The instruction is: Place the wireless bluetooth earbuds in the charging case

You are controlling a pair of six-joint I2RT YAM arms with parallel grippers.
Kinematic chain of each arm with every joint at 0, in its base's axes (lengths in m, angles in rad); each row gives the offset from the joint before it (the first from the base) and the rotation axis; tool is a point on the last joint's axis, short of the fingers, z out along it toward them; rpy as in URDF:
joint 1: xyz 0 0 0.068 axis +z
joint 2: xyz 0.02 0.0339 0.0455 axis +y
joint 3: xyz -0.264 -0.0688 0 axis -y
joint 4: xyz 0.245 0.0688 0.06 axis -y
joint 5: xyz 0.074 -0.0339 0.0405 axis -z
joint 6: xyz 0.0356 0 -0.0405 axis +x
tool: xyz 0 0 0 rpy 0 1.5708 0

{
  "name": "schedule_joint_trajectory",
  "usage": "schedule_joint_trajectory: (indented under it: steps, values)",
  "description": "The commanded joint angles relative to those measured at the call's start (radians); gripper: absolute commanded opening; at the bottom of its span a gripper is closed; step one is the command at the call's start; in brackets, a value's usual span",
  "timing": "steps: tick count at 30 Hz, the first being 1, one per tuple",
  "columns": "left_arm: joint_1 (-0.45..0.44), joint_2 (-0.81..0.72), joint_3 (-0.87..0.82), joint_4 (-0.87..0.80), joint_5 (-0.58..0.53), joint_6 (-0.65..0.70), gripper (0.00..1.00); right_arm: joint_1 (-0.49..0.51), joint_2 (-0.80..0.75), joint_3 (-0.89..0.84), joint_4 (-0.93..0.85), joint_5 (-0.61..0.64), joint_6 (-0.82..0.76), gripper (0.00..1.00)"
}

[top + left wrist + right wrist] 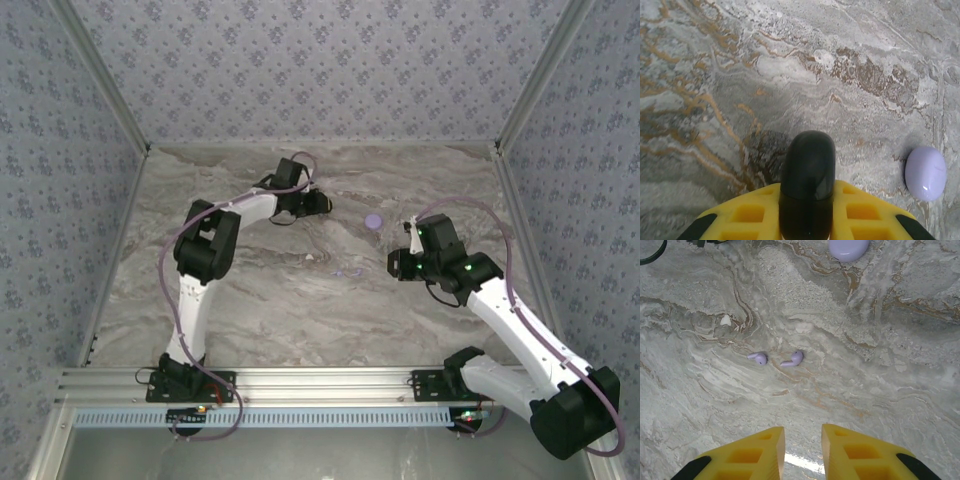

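My left gripper [807, 187] is shut on a glossy black charging case [807, 170], which stands up between its yellow fingers [747, 215] just above the marble. In the top view the left gripper [318, 203] is at the back middle of the table. A closed lilac charging case [925, 173] lies on the table to its right [373, 222] [849, 249]. Two lilac earbuds [758, 358] [792, 359] lie side by side ahead of my right gripper [802, 435], whose jaws stand slightly apart with nothing between them. The lilac earbuds [345, 272] lie left of the right gripper [395, 265].
A small white speck [726, 320] lies on the marble table [250, 300] to the left of the earbuds. Patterned walls close in the table on three sides. A metal rail [320, 382] runs along the near edge.
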State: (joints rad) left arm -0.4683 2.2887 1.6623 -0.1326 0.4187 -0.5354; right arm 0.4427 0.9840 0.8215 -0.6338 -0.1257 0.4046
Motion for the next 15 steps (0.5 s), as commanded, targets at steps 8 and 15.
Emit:
schedule_joint_trajectory:
  steps: [8, 15]
  values:
    - [0.003, 0.076, 0.104, -0.065, 0.010, -0.020, 0.28, -0.005, -0.007, -0.009, -0.037, 0.031, 0.023, 0.27]
    - [0.002, 0.049, 0.110, -0.114, -0.031, 0.033, 0.55, -0.006, 0.005, -0.012, -0.032, 0.037, 0.019, 0.31]
